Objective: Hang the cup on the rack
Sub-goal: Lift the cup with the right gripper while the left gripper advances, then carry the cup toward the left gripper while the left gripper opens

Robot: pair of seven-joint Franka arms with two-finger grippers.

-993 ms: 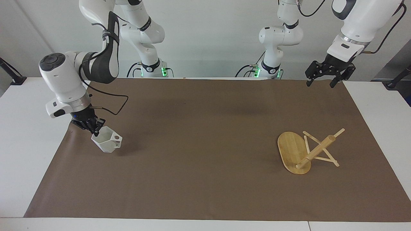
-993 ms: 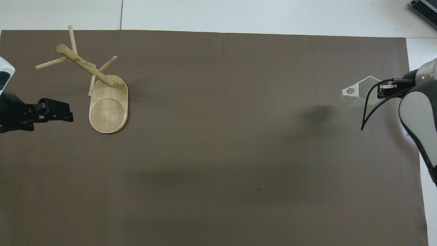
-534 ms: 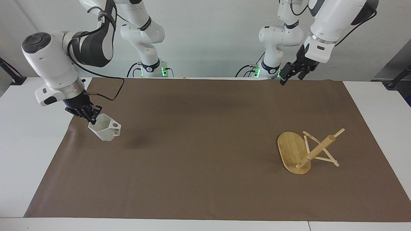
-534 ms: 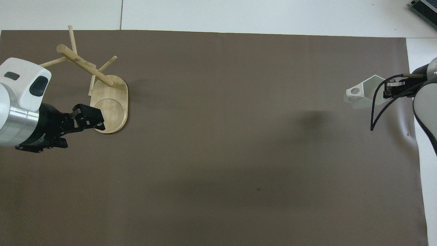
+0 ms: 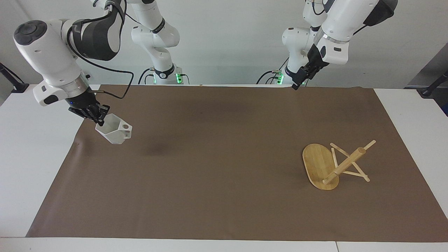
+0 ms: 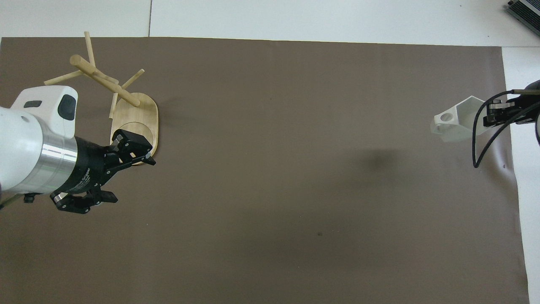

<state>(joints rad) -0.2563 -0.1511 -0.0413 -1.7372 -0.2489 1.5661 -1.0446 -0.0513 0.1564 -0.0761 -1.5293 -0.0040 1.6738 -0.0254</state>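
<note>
I see the right hand (image 5: 99, 118) pinching the cup (image 5: 114, 133) aloft over the desk (image 5: 224, 196). The left hand (image 6: 122, 171), fingers spread, hangs empty; the rack (image 5: 320, 167) stands upright

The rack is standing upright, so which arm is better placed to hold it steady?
Probably the left. Its open gripper hangs empty near the rack, at that arm's end of the table. The right gripper is shut on the cup, held in the air.

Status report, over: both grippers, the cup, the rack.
Right gripper shut on cup, lifted over the mat. Left gripper open, empty, high over the mat. Rack upright on its base, nothing hung.
</note>
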